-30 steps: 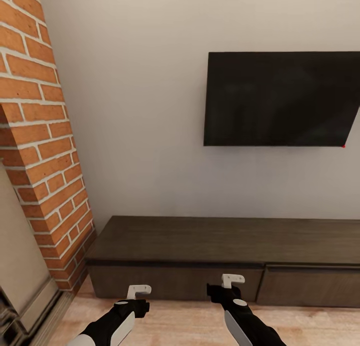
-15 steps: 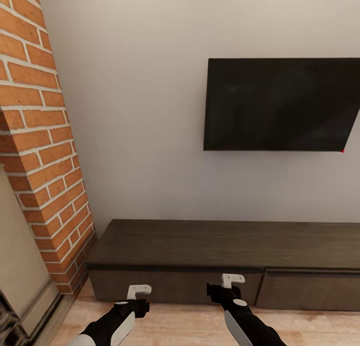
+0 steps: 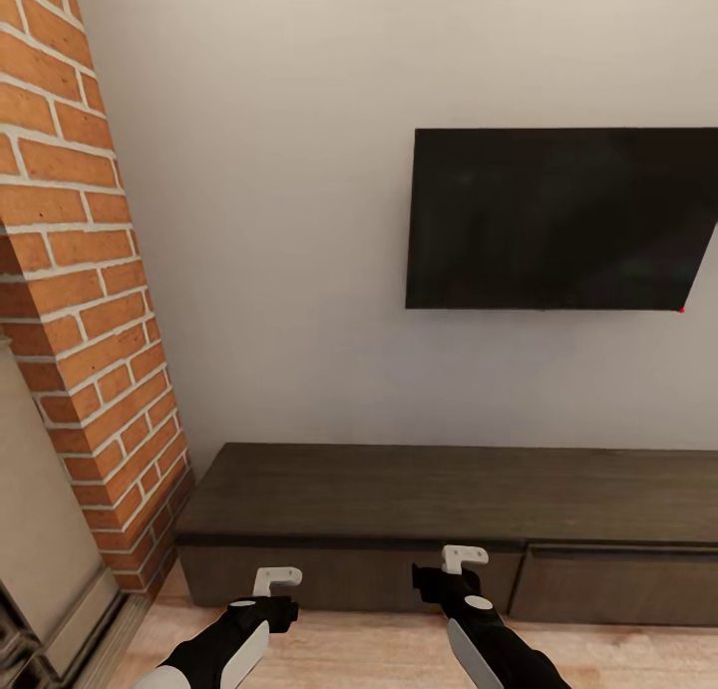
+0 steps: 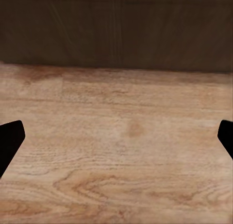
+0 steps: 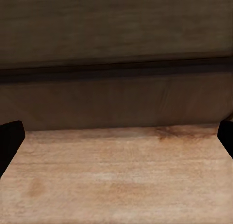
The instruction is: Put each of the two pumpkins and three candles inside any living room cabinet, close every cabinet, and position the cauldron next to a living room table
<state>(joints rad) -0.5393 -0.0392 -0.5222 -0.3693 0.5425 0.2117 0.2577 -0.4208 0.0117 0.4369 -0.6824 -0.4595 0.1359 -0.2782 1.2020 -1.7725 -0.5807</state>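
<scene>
Head view: robot faces the cabinet [image 3: 449, 500], a long low dark-brown unit against the far wall, top bare, drawer fronts flush and shut as far as visible. Black TV [image 3: 558, 218] is mounted on the wall above it, right of centre. Brick column [image 3: 85, 300] stands at far left, with a beige fireplace surround [image 3: 40, 529] at the left edge. Light wood floor [image 3: 369, 649] runs along the near side of the cabinet.

Left hand [image 3: 276, 575] and right hand [image 3: 465, 557] are both held low, just in front of the cabinet's left drawer front, well apart from each other and touching nothing. From the head view only white finger mounts show, so the finger gap can't be read there.

Left wrist view fills that in: two dark fingertips [image 4: 9, 141] sit at opposite edges of the frame, spread wide, nothing between them, with floor below and the cabinet base [image 4: 116, 29] beyond.

Right wrist view is similar: fingertips [image 5: 9, 139] spread wide and empty, but it sits closer to the cabinet, showing the drawer front [image 5: 116, 102] and the dark seam under the top.
</scene>
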